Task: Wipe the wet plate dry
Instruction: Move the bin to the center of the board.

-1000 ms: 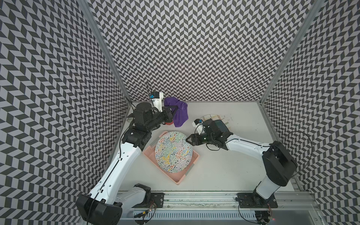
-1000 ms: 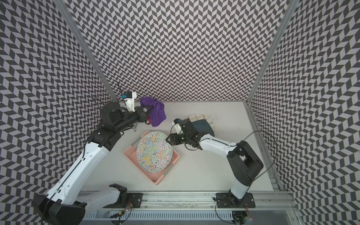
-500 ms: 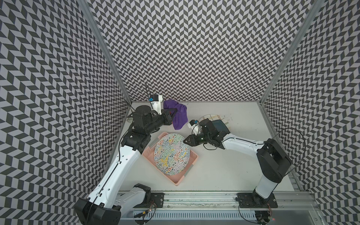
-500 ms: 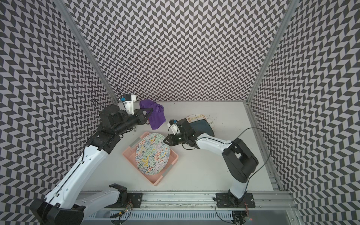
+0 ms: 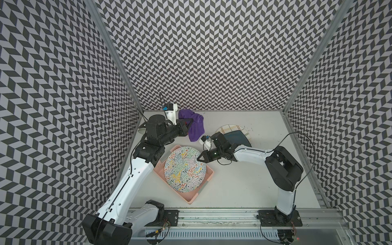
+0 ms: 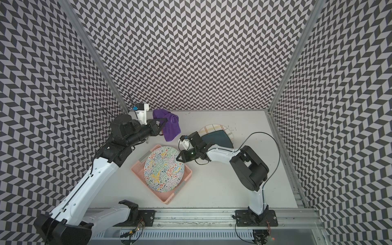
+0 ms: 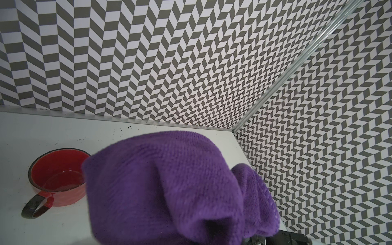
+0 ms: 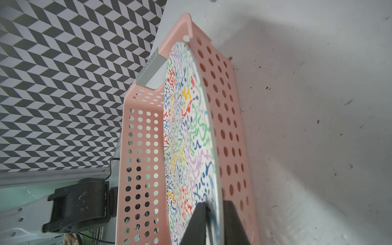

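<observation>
Right claw (image 8: 214, 220) pinching the rim of the squiggle-patterned plate (image 5: 185, 169), left claw (image 5: 189, 122) pressed together on the purple cloth (image 5: 194, 125).

The plate leans in the pink perforated basket (image 5: 191, 196) near the middle of the tabletop (image 5: 244, 186), nearer its left edge. The pinch sits on the thin rim only, so a wet plate could slip or swing out when lifted, or catch the basket wall and drag it. The cloth hangs bunched near the back left corner, well apart from the plate; a loose fold could snag the right arm. The cloth hides the left claw's pads in the wrist view. Water on the plate cannot be made out. Near the back edge, a red cup (image 7: 57, 176) shows only in the left wrist view, and the right arm partly covers stacked plates (image 5: 235, 133).
</observation>
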`<state>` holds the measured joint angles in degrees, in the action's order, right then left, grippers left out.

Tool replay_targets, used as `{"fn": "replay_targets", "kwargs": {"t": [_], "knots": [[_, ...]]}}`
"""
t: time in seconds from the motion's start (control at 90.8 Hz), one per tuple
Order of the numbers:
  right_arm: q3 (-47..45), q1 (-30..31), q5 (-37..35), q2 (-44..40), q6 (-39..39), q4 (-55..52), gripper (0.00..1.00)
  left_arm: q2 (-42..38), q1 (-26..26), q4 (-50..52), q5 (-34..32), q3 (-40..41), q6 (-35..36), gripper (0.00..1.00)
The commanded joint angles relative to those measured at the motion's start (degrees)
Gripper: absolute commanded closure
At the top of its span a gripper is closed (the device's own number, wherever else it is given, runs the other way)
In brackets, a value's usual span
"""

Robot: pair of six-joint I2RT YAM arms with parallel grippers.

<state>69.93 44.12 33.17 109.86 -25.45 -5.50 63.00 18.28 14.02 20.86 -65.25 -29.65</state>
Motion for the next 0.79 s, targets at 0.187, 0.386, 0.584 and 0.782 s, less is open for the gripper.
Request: {"fn": "replay_targets", "kwargs": {"t": [0.187, 0.386, 0.584, 0.782], "knots": [[3.6, 0.2, -7.5, 0.5, 1.4, -4.9, 0.99, -0.1, -0.3, -1.8, 0.3, -0.3, 0.3, 1.00], [6.0, 0.0, -9.7, -2.0, 2.6, -7.3, 0.99, -0.1, -0.3, -1.8, 0.3, -0.2, 0.3, 1.00], [3.8, -2.9, -15.8, -6.5, 2.8, -9.0, 0.99, 0.1, -0.4, -1.8, 0.4, -0.4, 0.3, 1.00], [-4.9, -8.7, -12.1, -8.0, 1.2, -4.9, 0.81, 0.5, -0.4, -2.3, 0.8, -0.3, -0.1, 1.00]]}}
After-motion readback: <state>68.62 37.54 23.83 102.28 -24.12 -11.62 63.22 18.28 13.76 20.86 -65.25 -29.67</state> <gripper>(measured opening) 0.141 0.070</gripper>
